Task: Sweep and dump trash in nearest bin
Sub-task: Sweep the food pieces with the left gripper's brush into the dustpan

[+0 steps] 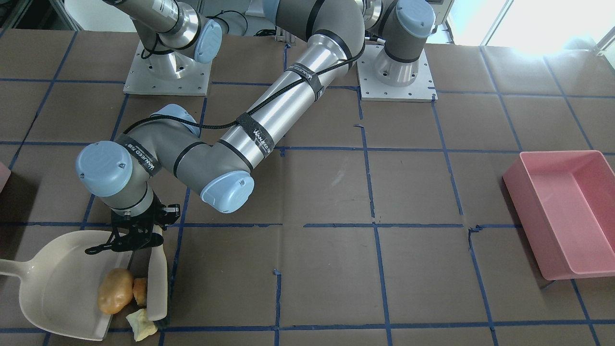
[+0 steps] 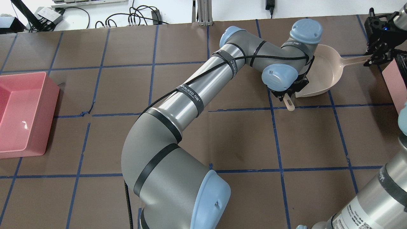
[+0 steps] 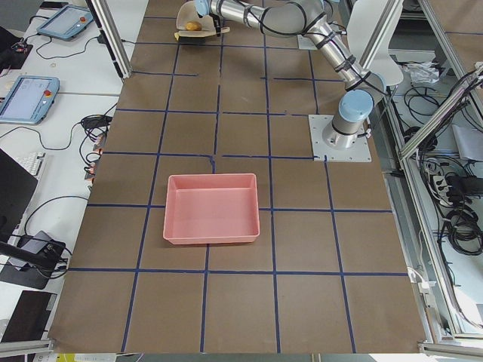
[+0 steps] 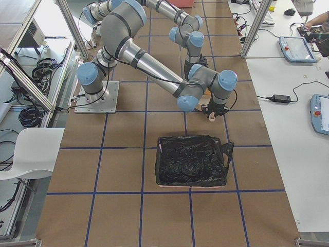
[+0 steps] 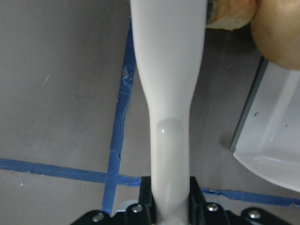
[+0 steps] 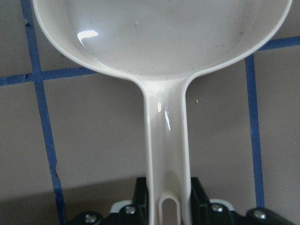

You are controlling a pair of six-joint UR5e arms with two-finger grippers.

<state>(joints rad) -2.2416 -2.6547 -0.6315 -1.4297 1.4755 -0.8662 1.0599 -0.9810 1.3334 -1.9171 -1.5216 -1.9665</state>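
Observation:
My left gripper [image 1: 139, 236] [image 5: 171, 208] is shut on the cream brush [image 1: 157, 281], which stands along the open front of the cream dustpan [image 1: 53, 283]. The tan-orange potato-shaped trash [image 1: 115, 290] lies on the pan's lip. A small crusted chunk [image 1: 140, 290] is squeezed between it and the brush. A pale yellow chunk [image 1: 141, 326] rests on the table at the brush's tip. Over at the table's end, my right gripper [image 2: 374, 57] [image 6: 168, 199] is shut on the dustpan handle [image 6: 166, 140]. Only a pale pink corner of the bin [image 1: 2, 175] [image 2: 394, 78] shows beside the pan.
A large pink rectangular tub [image 1: 562, 250] [image 2: 31, 133] sits at the far end of the table. My left arm [image 2: 190, 95] stretches across the middle of the brown, blue-taped table [image 1: 336, 278]. In the exterior right view a black bag [image 4: 193, 162] lines a container near the grippers.

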